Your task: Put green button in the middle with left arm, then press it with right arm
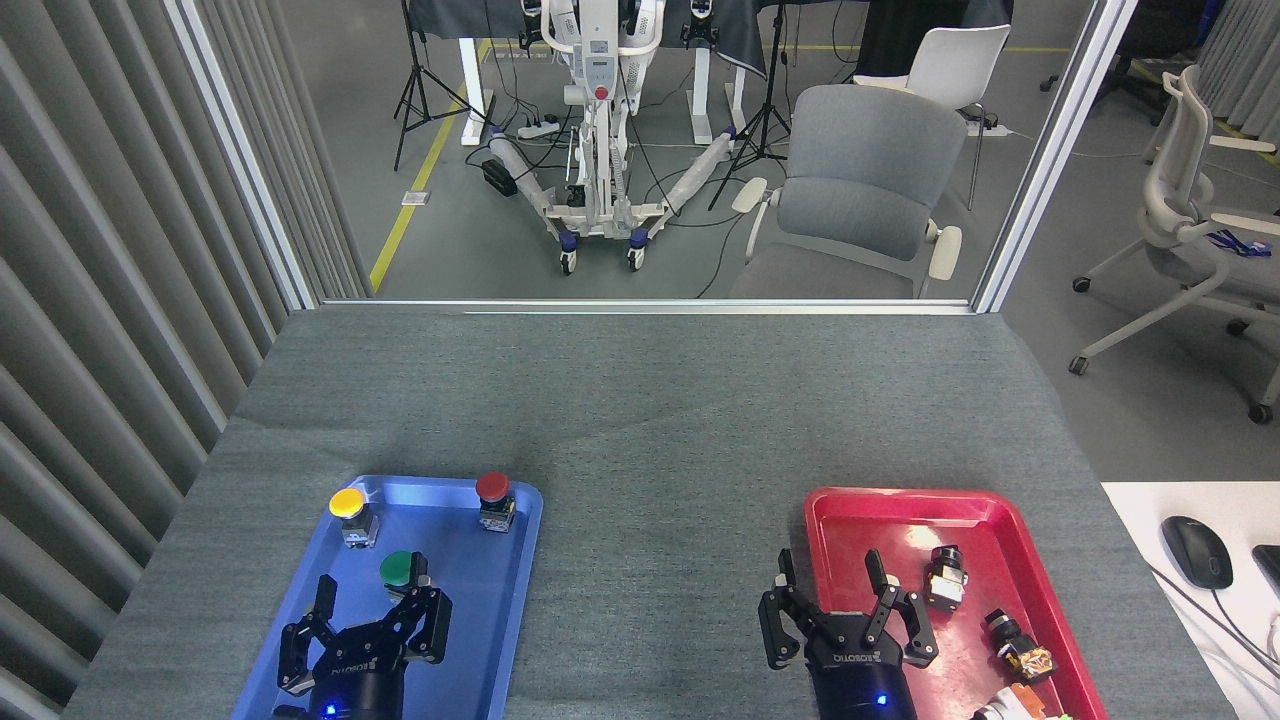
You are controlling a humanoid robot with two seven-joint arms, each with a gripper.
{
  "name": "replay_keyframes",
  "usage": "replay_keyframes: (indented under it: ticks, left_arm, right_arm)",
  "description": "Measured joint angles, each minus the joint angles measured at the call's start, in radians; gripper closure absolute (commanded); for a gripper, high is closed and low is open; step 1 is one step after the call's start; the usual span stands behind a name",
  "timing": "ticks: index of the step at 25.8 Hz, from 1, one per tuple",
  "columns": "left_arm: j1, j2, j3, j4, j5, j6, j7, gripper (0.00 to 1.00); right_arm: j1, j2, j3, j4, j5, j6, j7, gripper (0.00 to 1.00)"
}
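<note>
Even, bright indoor light; sharp picture.
The light falls from above and is soft, so the shadows on the gray table (pixel 640 420) are weak. The blue tray (pixel 520 560) shows a pale glare at its far edge, and the red tray (pixel 830 520) has a small shine. Nothing looks blurred.

Grey floor (pixel 450 240), yellow line (pixel 410 190), grey chair (pixel 860 190), ribbed wall (pixel 110 300) left, tripods (pixel 425 80).
</note>
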Motion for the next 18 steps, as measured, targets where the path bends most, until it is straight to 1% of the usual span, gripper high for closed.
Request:
replay_keyframes:
  ticks: [5, 14, 18]
  left_arm:
    - [0.039, -0.005, 0.001, -0.044, 0.004, 0.008, -0.006, 0.00]
    - [0.073, 0.003, 0.000, -0.066, 0.003, 0.008, -0.007, 0.00]
    - [0.087, 0.008, -0.001, -0.073, -0.003, 0.006, -0.007, 0.01]
  right_arm:
    - [-0.011, 0.005, 0.017, 0.000, 0.000, 0.000, 0.001, 0.07]
    - [-0.035, 0.011, 0.065, 0.000, 0.000, -0.001, 0.008, 0.09]
    - [-0.042, 0.012, 0.088, 0.001, -0.005, -0.001, 0.032, 0.09]
